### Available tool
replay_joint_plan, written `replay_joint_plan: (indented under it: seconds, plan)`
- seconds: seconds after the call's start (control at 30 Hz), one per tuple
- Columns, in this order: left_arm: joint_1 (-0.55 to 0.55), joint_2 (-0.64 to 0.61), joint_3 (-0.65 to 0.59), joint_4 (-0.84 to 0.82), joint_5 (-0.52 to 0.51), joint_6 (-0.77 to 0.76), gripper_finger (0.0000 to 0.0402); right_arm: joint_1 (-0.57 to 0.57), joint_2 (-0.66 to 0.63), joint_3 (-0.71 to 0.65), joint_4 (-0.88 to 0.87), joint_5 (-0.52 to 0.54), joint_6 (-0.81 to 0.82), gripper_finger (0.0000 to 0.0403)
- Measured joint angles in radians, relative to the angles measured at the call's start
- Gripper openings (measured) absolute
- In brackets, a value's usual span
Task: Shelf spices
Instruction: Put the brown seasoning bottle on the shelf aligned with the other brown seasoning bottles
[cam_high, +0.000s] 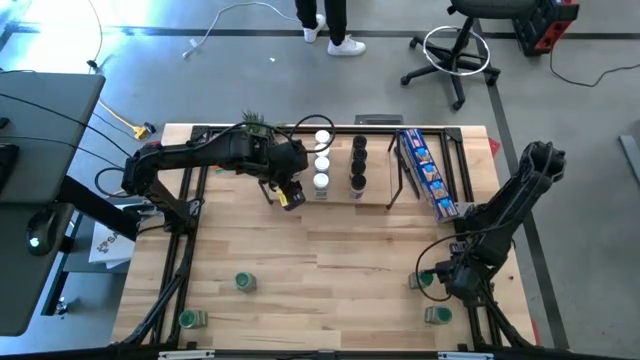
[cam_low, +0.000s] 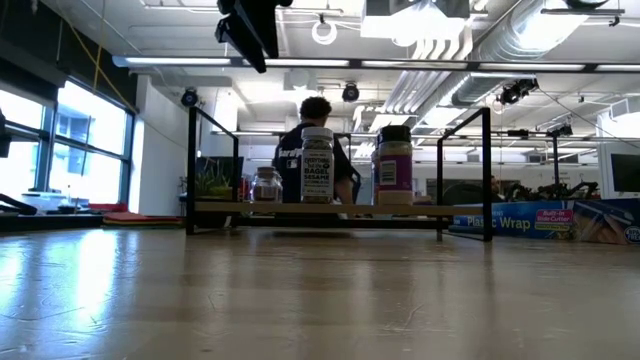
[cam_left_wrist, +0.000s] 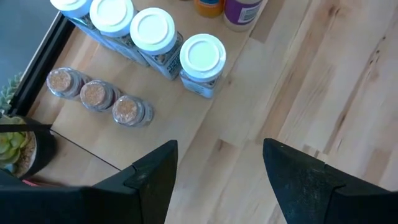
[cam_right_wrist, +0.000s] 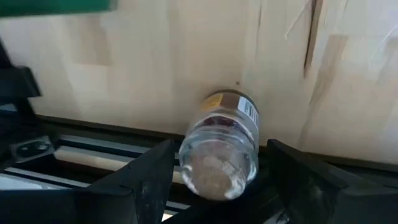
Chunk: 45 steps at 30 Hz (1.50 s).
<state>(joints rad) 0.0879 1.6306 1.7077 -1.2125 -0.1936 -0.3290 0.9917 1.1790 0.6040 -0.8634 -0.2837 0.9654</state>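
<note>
From above, the light-wood level shelf holds white-lidded jars and black-lidded jars; four green-lidded jars lie unshelved along the near side. Left wrist view: the left gripper hangs empty, fingers apart. Right wrist view: the right gripper, fingers apart, straddles a toppled clear glass jar.

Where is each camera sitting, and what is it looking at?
High view: above the table, looking straight down; both arms show, with the left gripper by the shelf and the right gripper near the table's edge.
Low view: at table height, looking across at the shelf; a person sits behind it.
Left wrist view: on the left arm, looking down past its open fingers at white-lidded jars.
Right wrist view: on the right arm, open fingers around a lying jar.
Shared: the high, low and left wrist views all show the shelf's jars.
</note>
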Motion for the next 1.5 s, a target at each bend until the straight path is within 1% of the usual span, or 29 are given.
replay_joint_plan:
  seconds: [0.13, 0.2, 0.27, 0.37, 0.47, 0.6, 0.7, 0.83, 0.93, 1.0, 1.07, 1.2, 1.37, 1.5]
  plan:
    - [0.0, 0.0, 0.0, 0.0, 0.0, -0.011, 0.0232, 0.007, 0.0, -0.036, 0.025, -0.007, 0.022, 0.0249]
    - [-0.003, 0.0, 0.0, -0.001, 0.0, -0.017, 0.0232, 0.006, 0.0, -0.049, 0.026, -0.006, 0.044, 0.0239]
    - [-0.004, 0.0, 0.0, -0.001, 0.0, -0.026, 0.0232, 0.006, 0.0, -0.058, 0.028, -0.007, 0.072, 0.0215]
    - [-0.005, 0.0, 0.0, -0.003, 0.001, -0.028, 0.0232, 0.006, -0.001, -0.049, 0.019, -0.017, 0.117, 0.0159]
    - [-0.005, 0.0, 0.0, -0.003, 0.001, -0.028, 0.0232, -0.015, -0.006, 0.0, -0.019, 0.004, 0.181, 0.0156]
    - [-0.005, 0.0, 0.0, -0.002, 0.0, -0.028, 0.0232, -0.078, -0.023, 0.123, -0.13, 0.037, 0.26, 0.0156]
    - [-0.005, 0.0, 0.0, -0.002, 0.0, -0.027, 0.0232, -0.16, -0.026, 0.256, -0.317, 0.04, 0.292, 0.0156]
    - [-0.004, 0.0, -0.001, 0.004, 0.0, -0.021, 0.0232, -0.311, -0.026, 0.467, -0.557, 0.07, 0.293, 0.0156]
    - [-0.005, 0.0, -0.001, 0.005, -0.003, -0.018, 0.0232, -0.448, -0.016, 0.608, -0.641, 0.113, 0.291, 0.0156]
    - [-0.004, 0.0, -0.001, 0.006, -0.004, -0.017, 0.0232, -0.543, 0.01, 0.681, -0.648, 0.117, 0.253, 0.0156]
    - [-0.005, -0.003, -0.001, 0.006, -0.011, -0.017, 0.0232, -0.628, 0.059, 0.739, -0.641, 0.105, 0.173, 0.0156]
    - [-0.004, -0.038, -0.002, 0.014, 0.001, -0.005, 0.0232, -0.755, 0.207, 0.832, -0.616, 0.099, -0.058, 0.0156]
    - [-0.006, -0.129, -0.002, 0.014, 0.006, -0.006, 0.0232, -0.864, 0.413, 0.907, -0.456, 0.059, -0.341, 0.0156]
    - [-0.006, -0.221, -0.002, 0.033, 0.003, -0.01, 0.0232, -0.906, 0.579, 0.977, -0.331, 0.037, -0.498, 0.0156]
